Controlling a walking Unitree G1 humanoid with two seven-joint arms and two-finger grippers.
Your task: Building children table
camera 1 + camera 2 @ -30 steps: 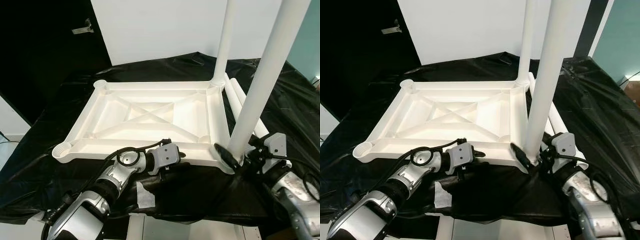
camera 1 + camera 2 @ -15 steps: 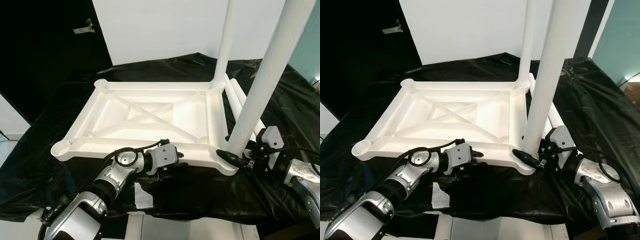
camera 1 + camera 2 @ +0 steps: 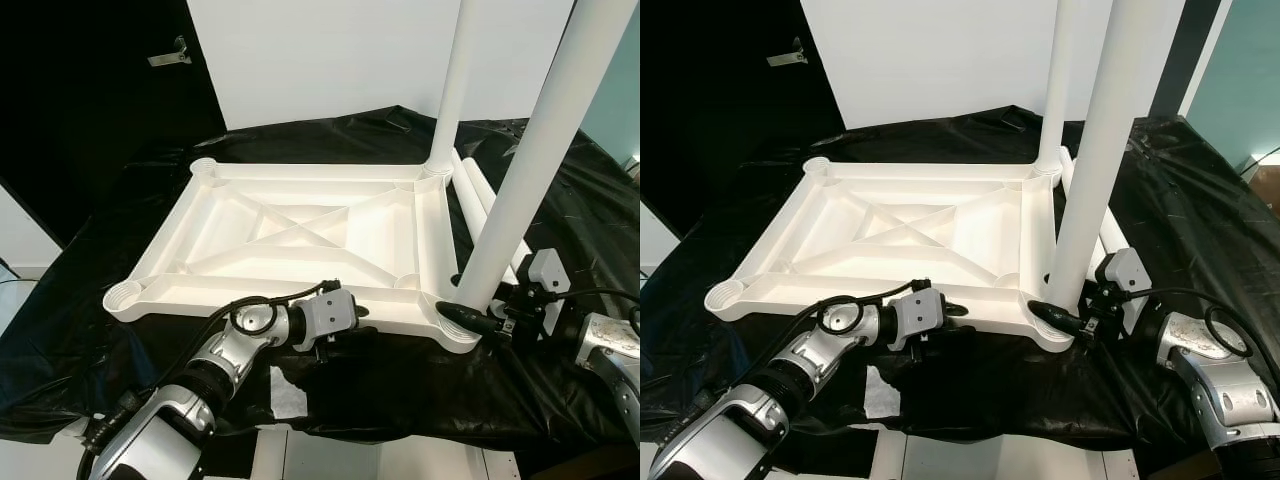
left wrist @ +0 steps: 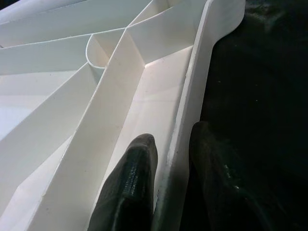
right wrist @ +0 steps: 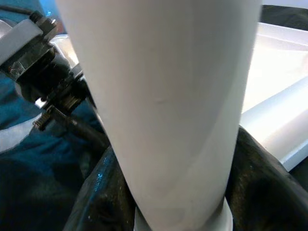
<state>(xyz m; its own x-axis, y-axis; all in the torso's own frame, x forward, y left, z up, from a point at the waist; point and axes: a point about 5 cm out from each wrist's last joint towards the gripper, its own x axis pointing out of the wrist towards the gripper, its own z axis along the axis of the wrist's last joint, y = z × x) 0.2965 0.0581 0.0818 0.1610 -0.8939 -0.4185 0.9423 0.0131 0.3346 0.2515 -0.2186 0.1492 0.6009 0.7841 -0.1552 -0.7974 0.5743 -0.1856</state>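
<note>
The white tabletop (image 3: pixel 168 238) lies upside down on a black cloth, ribs facing up. One white leg (image 3: pixel 455 80) stands upright in its far right corner. A second white leg (image 3: pixel 520 190) stands in the near right corner socket. My right gripper (image 3: pixel 470 320) is shut on the base of that near leg; in the right wrist view the black fingers (image 5: pixel 103 192) press both sides of the leg (image 5: pixel 168 96). My left gripper (image 4: pixel 168 159) is shut on the tabletop's near rim (image 4: pixel 190 96), one finger inside and one outside.
Spare white legs (image 3: pixel 478 195) lie on the cloth just right of the tabletop. Round sockets stand open at the near left (image 3: pixel 125 297) and far left (image 3: pixel 202 167) corners. A white paper scrap (image 3: pixel 290 378) lies near the cloth's front edge. A white wall rises behind.
My right wrist has swung outward to the right while staying clamped on the near leg's base. The left gripper keeps its hold on the rim.
</note>
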